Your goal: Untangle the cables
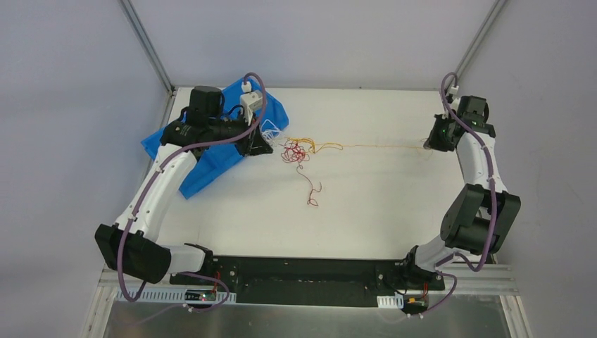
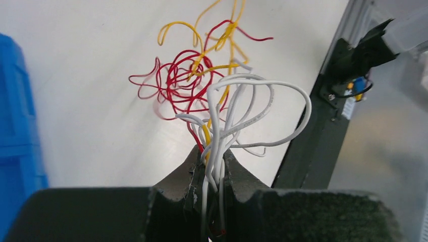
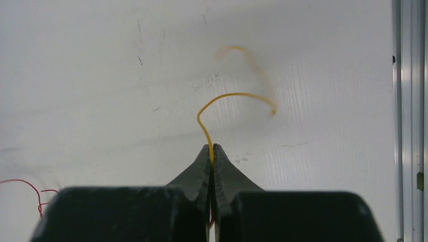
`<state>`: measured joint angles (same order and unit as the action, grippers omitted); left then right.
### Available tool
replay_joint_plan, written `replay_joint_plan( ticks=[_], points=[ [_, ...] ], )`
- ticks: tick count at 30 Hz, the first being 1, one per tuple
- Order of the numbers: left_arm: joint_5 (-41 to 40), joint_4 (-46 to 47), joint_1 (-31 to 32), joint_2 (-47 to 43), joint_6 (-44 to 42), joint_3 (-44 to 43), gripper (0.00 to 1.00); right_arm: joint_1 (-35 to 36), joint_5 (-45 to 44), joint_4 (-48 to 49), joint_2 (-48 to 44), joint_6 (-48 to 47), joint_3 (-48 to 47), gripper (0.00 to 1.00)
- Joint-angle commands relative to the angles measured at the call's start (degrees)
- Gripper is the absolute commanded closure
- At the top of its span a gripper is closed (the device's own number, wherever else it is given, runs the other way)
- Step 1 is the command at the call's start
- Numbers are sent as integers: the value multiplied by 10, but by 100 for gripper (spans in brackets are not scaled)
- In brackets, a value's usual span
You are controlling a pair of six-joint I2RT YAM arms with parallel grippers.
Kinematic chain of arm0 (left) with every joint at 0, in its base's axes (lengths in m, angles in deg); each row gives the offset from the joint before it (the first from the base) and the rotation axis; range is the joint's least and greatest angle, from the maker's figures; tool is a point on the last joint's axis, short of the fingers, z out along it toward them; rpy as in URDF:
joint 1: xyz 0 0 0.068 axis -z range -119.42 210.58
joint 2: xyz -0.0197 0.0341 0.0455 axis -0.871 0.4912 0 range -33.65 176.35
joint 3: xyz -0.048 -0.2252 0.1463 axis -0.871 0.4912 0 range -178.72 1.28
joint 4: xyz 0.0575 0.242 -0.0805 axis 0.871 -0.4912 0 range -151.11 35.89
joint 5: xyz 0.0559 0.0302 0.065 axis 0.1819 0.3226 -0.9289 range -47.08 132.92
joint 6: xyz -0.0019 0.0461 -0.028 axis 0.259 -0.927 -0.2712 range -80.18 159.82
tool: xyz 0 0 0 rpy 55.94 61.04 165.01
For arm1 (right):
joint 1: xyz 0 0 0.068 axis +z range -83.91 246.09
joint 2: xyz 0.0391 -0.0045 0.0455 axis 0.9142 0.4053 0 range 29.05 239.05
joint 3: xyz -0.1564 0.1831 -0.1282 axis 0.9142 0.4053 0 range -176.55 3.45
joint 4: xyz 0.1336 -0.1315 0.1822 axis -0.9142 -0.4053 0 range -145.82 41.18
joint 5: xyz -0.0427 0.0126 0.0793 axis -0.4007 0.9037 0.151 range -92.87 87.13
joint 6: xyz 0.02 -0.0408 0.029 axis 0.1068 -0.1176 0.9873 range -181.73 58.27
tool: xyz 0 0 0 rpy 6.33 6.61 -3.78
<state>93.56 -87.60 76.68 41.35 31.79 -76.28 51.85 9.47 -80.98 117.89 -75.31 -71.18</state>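
A knot of thin red wires (image 1: 294, 151), orange-yellow wires (image 1: 320, 145) and white wires (image 1: 270, 129) lies at the far middle of the white table. My left gripper (image 1: 266, 135) is at the knot's left edge, shut on a bundle of white wires (image 2: 237, 108) with a red (image 2: 176, 80) and a yellow strand (image 2: 206, 135) caught in it. My right gripper (image 1: 427, 145) is at the far right, shut on the end of one orange-yellow wire (image 3: 222, 98) that runs taut from the knot (image 1: 380, 146). A red tail (image 1: 310, 186) trails toward the near side.
A blue plastic bin lies under my left arm at the far left, also at the left edge of the left wrist view (image 2: 15, 131). Metal frame posts (image 1: 148, 42) stand at the back corners. The black base rail (image 1: 303, 271) runs along the near edge.
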Motion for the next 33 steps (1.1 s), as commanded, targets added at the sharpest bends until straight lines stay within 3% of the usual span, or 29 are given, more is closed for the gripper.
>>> replay_joint_plan(
  ticks=[1,6,11,14,18,24,29,33],
  points=[
    [-75,-75,1,-30,-116,-25,100,-4,-4,-24,4,-39,-49,100],
    [-112,-99,1,-24,-143,-23,100,-13,-2,-33,11,-42,-82,100],
    [-157,-174,-26,-31,-247,4,100,-37,-9,-37,23,-42,-125,100],
    [-153,-202,-80,-53,-327,60,100,-59,0,-53,46,-37,-175,100],
    [-194,-207,-93,-75,-424,145,100,-69,13,-63,67,-24,-229,100],
    [-250,-207,-95,-42,-466,194,100,-69,35,-66,70,4,-266,100],
    [-279,-194,-95,-2,-454,197,100,-73,31,-65,68,11,-304,100],
    [-312,-171,-120,12,-504,242,100,-90,39,-81,88,19,-359,100]
  ],
)
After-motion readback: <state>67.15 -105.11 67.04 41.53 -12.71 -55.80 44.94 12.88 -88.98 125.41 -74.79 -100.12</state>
